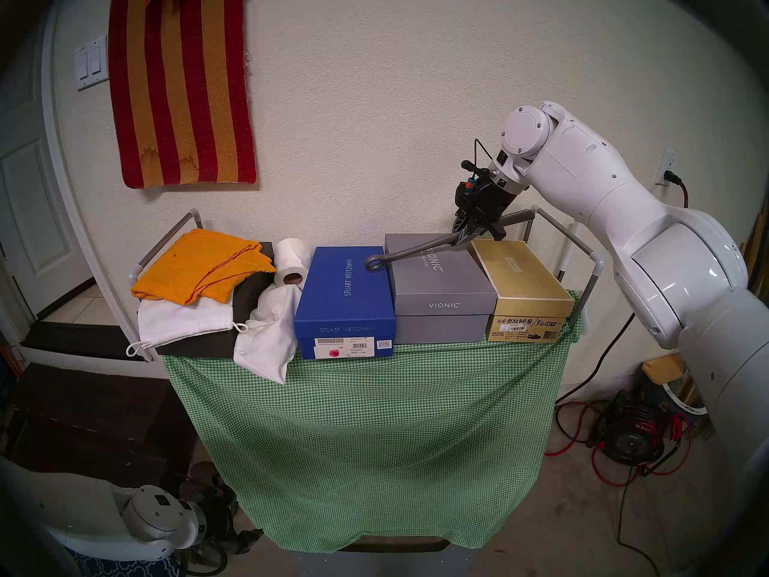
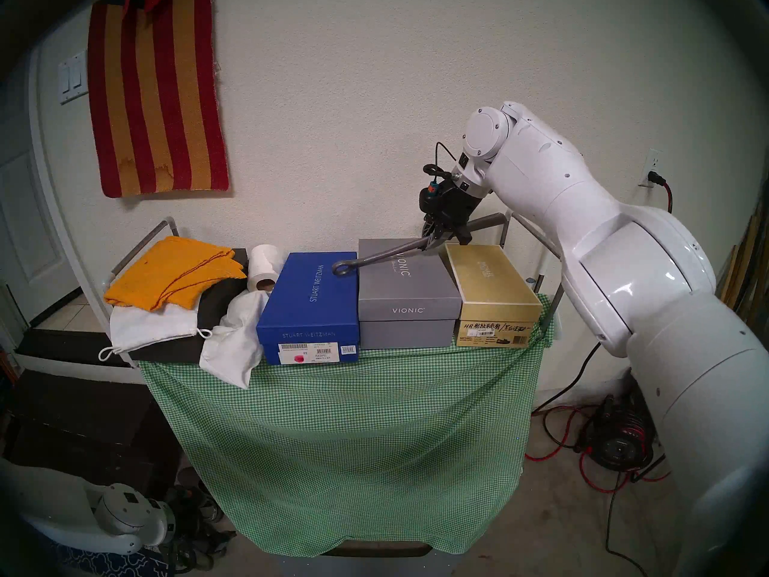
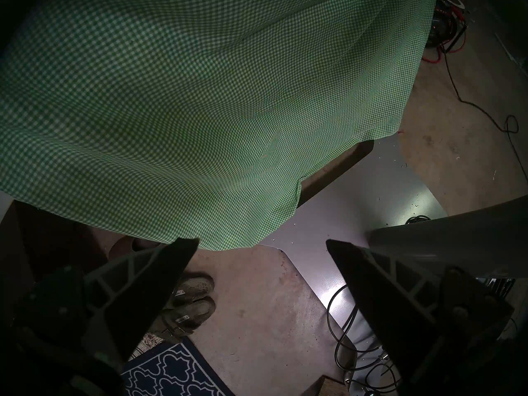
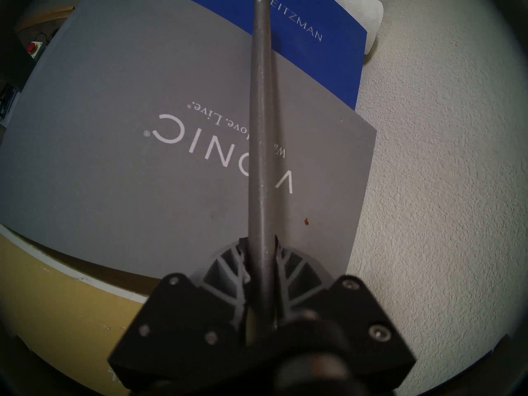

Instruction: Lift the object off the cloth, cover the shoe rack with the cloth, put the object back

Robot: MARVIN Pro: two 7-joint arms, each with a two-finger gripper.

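The green-and-white check cloth hangs down over the front of the shoe rack. The shoe boxes on top stand uncovered. My right gripper is shut on the object, a long grey metal bar, above the grey box. The bar slopes down to the left, and its ring eye is over the blue box. Whether the ring touches the box I cannot tell. My left gripper is open and empty, low by the cloth's bottom hem.
Blue, grey and gold shoe boxes sit on the rack's top. To their left lie an orange towel, white bags and a paper roll. A cable reel and shoes are on the floor.
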